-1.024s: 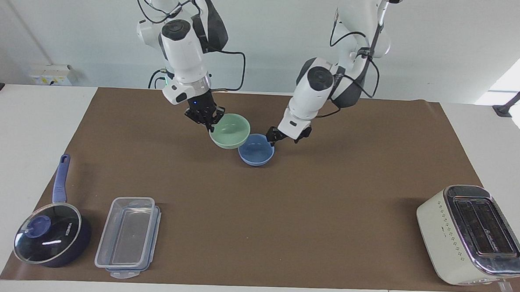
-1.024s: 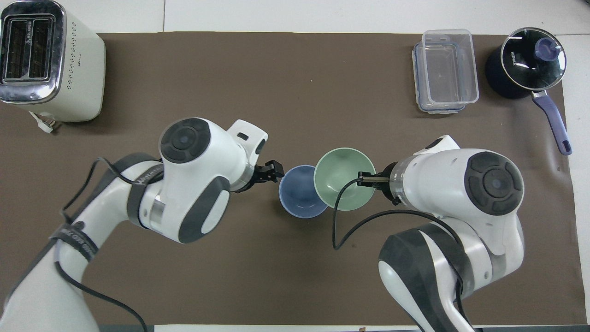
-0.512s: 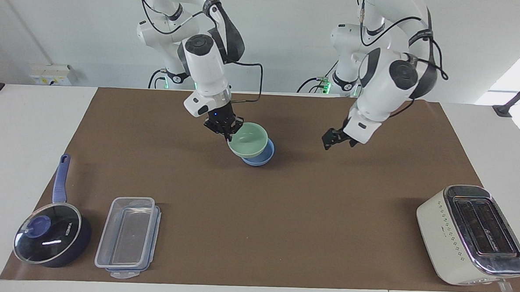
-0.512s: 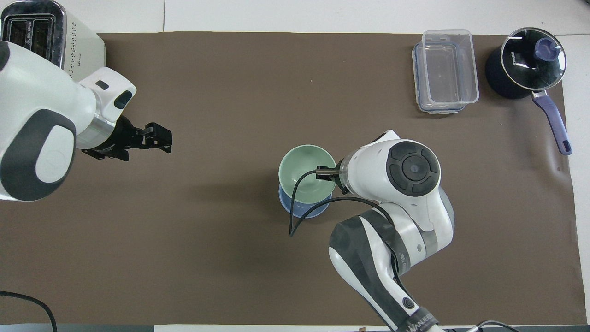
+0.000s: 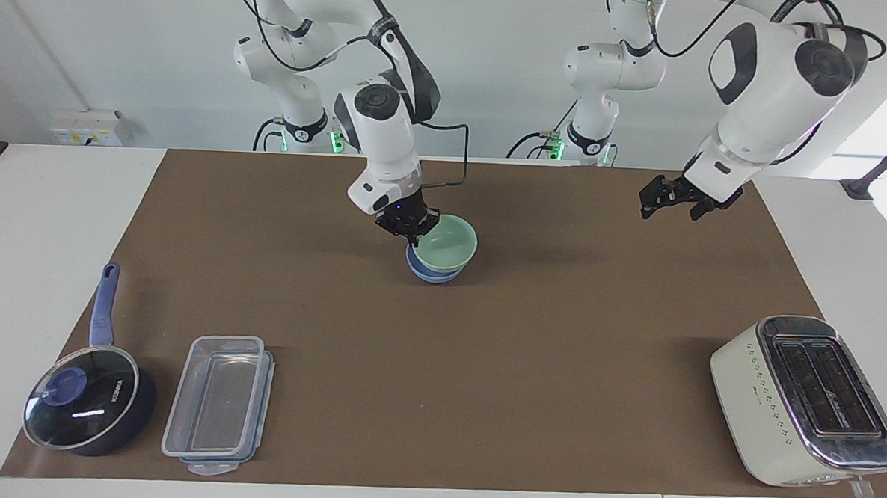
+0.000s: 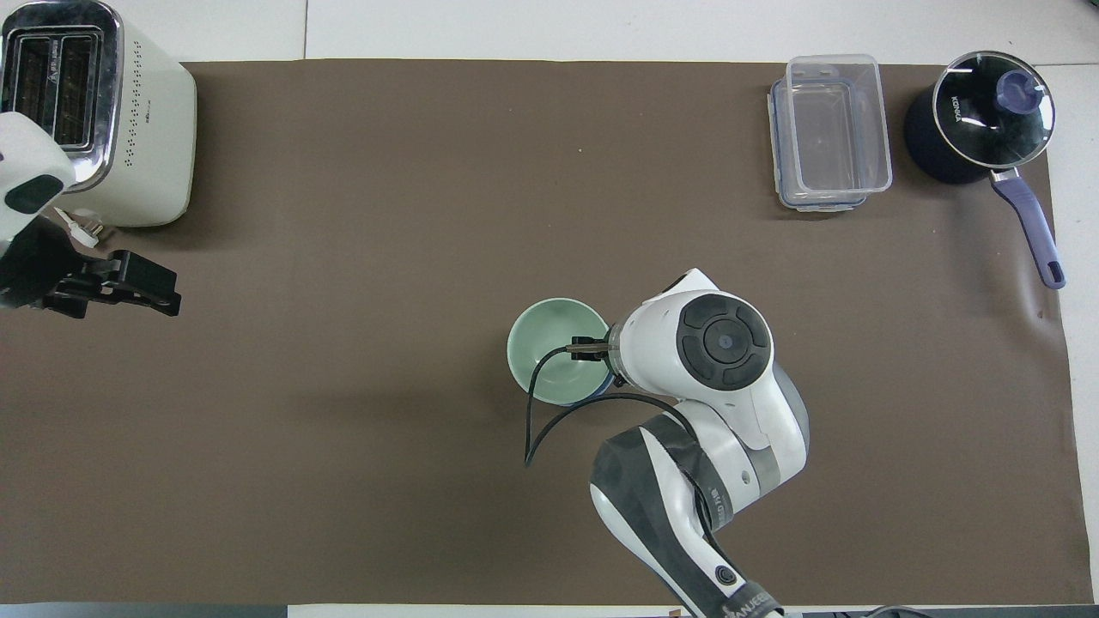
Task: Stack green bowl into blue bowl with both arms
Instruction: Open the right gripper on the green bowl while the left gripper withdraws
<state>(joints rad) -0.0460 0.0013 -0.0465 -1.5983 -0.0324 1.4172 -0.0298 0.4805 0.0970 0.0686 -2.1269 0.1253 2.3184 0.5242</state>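
Centre of frame in both views: the green bowl (image 5: 447, 242) sits nested in the blue bowl (image 5: 429, 270), with only a crescent of blue rim showing below it. The right gripper (image 5: 409, 223) is pinched tight on the green bowl's rim at the right side in the overhead view. The left gripper (image 5: 669, 196) hangs with its fingers apart and empty over the brown mat (image 5: 438, 368) at the upper right of the facing view, at the left edge of the overhead view close to the toaster (image 6: 94, 112).

Risks noted:
- The green bowl appears slightly off-centre in the blue one. If released while tilted, it may rock or settle askew.
- If the right arm lifts or withdraws before the fingers part, both bowls could be dragged or tipped.
- The inner finger, on withdrawal, may catch the rim and flip the green bowl out.
- The blue bowl is unsupported; any sideways push would slide the stack
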